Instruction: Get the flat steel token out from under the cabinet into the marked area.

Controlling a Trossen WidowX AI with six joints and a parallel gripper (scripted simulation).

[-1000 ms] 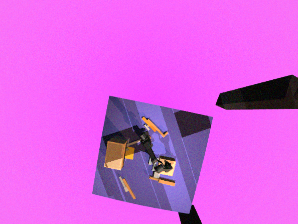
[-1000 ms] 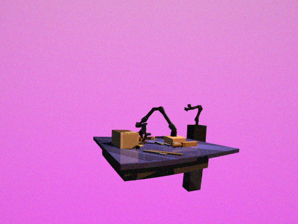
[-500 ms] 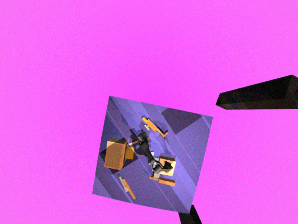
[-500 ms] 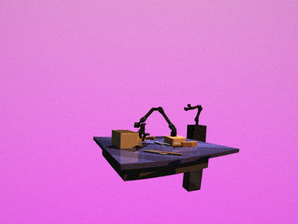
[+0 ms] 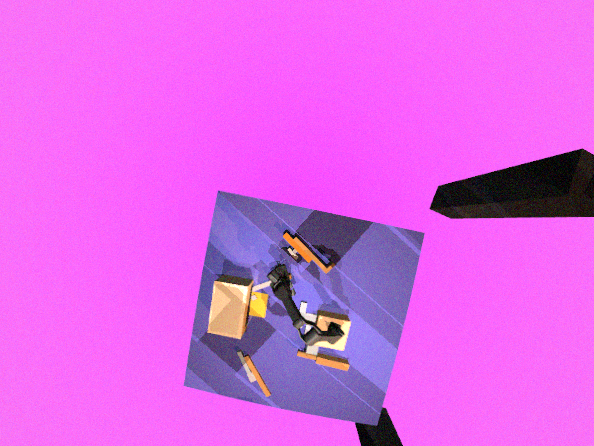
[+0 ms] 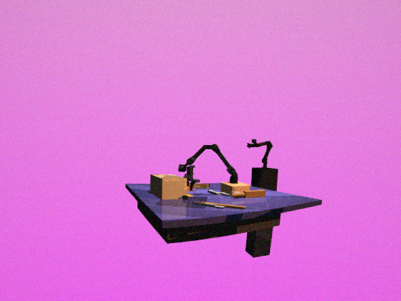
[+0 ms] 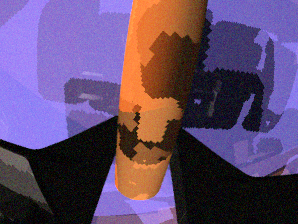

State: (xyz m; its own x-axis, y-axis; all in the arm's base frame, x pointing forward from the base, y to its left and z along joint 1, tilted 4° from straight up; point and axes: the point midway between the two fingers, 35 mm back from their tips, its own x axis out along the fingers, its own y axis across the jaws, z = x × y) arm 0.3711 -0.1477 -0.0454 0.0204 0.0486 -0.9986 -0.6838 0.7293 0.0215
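The tan cabinet (image 5: pixel 230 309) (image 6: pixel 174 189) stands on the blue table at the left. The yellow marked area (image 5: pixel 259 309) (image 6: pixel 190 195) lies along its front. A small pale spot (image 5: pixel 254 298) shows at this area's cabinet-side edge; I cannot tell whether it is the token. My gripper (image 5: pixel 281 278) (image 6: pixel 192 187) (image 7: pixel 146 127) is shut on a round orange handle (image 7: pixel 160 30), low over the table. A thin pale rod (image 5: pixel 262 286) runs from beneath the gripper to the cabinet's front near one corner. Whether its tip is under the cabinet is hidden.
Orange bars (image 5: pixel 307 252) lie beyond the gripper. An orange bar (image 5: pixel 257 375) (image 6: pixel 233 206) with a grey piece lies at the near left. Another orange block (image 5: pixel 332 361) (image 6: pixel 255 193) and grey pieces (image 5: pixel 303 308) lie beside the arm's tan base block (image 5: pixel 340 342) (image 6: pixel 235 187).
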